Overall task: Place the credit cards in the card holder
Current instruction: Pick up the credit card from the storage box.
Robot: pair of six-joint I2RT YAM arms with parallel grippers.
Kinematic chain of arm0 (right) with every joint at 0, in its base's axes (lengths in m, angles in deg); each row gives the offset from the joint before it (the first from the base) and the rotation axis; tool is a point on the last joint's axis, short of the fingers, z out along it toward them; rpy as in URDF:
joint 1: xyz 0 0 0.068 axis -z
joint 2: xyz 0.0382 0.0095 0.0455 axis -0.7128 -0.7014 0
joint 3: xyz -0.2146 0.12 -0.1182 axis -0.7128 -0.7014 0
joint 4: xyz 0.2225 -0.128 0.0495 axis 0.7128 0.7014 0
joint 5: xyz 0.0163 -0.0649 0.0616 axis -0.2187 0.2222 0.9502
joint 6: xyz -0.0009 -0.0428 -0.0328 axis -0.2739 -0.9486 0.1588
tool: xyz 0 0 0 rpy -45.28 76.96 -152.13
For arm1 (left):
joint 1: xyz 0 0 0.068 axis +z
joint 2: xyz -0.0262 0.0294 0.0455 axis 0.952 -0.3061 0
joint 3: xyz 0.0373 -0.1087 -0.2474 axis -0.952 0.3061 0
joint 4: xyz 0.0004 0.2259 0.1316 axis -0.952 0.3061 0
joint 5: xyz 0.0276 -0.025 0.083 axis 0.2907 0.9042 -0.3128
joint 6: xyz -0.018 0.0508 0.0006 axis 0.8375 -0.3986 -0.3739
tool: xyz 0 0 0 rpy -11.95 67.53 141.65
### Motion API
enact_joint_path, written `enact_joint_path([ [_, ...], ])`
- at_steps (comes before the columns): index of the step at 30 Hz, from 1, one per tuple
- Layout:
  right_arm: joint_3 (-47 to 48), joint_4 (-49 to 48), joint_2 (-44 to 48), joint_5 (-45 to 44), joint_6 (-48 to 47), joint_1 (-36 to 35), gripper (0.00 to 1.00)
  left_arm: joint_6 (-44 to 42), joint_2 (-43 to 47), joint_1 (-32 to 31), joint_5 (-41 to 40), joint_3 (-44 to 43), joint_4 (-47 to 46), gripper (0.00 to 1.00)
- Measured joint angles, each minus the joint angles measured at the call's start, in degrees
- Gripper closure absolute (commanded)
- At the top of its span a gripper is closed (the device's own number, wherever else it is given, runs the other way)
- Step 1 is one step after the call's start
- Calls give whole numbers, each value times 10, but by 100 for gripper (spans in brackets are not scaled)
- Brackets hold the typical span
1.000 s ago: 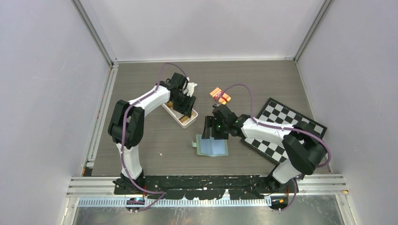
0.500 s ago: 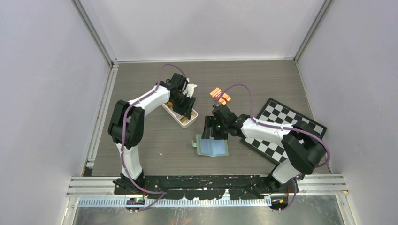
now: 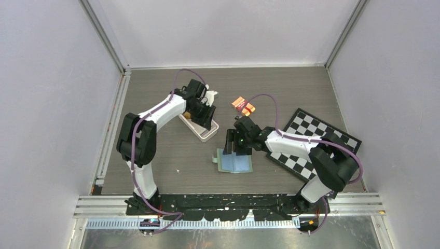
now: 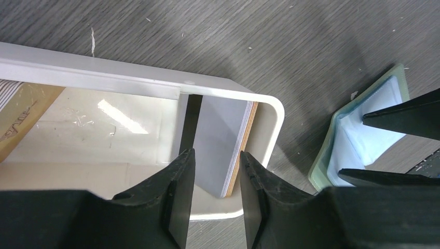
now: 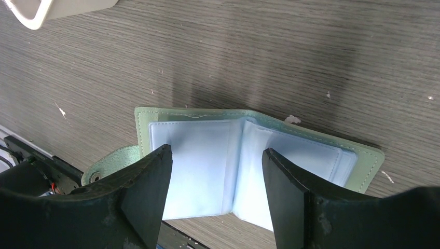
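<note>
Credit cards point(image 4: 220, 145) (in tray point(image 4: 104, 78)) between narrow left gripper point(image 4: 217, 171), card holder point(image 5: 197, 155) under wide right gripper point(image 5: 217, 153)

left hand point(image 4: 216, 153) is over the near end of the credit cards point(image 4: 220, 122), can't tell if it's gripping them

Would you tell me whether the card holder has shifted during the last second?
No. The card holder lies where it was, at the same gap from the white tray and the chessboard.
</note>
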Motion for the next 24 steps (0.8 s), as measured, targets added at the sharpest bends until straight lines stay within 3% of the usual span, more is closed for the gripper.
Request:
enact_joint_path([
  [11, 0, 0, -5, 3, 2, 0, 32, 9, 5, 0, -3, 0, 0, 55],
  [17, 0, -2, -5, 3, 2, 0, 31, 15, 43, 2, -62, 3, -14, 35],
  [24, 0, -4, -5, 9, 2, 0, 31, -34, 69, 29, -146, -34, -33, 23],
])
